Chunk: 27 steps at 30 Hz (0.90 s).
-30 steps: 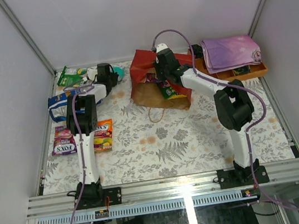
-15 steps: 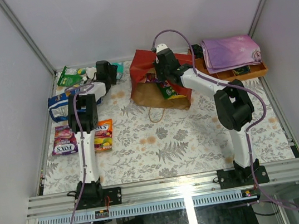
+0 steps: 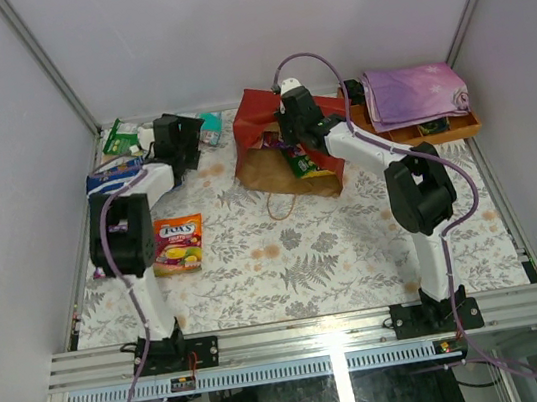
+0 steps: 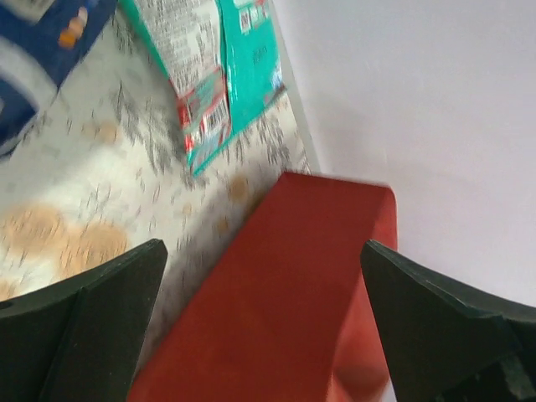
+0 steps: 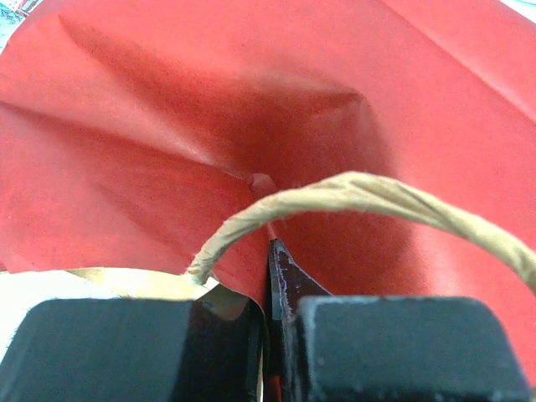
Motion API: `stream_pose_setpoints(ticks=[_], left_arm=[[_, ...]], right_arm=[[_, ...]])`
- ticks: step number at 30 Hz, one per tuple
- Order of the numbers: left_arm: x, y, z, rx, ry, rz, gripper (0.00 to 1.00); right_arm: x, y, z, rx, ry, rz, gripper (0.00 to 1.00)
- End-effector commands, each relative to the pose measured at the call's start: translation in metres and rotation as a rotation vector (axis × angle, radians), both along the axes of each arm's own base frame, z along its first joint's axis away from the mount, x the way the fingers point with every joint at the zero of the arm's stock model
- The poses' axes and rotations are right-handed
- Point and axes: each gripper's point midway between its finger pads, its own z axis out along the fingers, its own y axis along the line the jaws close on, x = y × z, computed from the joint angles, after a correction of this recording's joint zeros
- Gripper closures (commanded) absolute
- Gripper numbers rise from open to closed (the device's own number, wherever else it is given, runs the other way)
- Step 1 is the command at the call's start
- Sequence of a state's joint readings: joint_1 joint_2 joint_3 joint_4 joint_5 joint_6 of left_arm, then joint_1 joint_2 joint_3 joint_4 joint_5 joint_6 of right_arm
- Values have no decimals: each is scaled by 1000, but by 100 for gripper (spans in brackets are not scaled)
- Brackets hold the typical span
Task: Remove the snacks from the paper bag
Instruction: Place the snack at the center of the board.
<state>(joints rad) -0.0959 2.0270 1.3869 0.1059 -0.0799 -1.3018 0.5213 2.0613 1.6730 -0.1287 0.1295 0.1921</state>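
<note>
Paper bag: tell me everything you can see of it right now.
The paper bag is large, red outside and brown kraft inside, with thin twine handles. It lies creased at the far middle of the floral table, mouth gaping toward the near edge, one handle looped on the tabletop. The right gripper is shut on its red upper rim, holding it open. A green snack packet shows in the mouth.

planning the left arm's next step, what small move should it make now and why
Probably swing the left gripper, open and empty, toward the mouth of the paper bag: the right gripper is shut on its edge, and a green packet shows inside.
</note>
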Motion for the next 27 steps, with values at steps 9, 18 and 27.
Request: stream_pose_setpoints(ticks=[9,18,27], left_arm=[[-158,-81,4,223,-70,-233,3],[-258,-144,21,165,-157,-361,4],[-264,-203,15,-159,-146,-469,6]], right_arm=[[6,-10,54,13,-103,-20,100],[15,-14,57,-19,-128,-35,100],[22,-18,58,8,-140,-104,100]])
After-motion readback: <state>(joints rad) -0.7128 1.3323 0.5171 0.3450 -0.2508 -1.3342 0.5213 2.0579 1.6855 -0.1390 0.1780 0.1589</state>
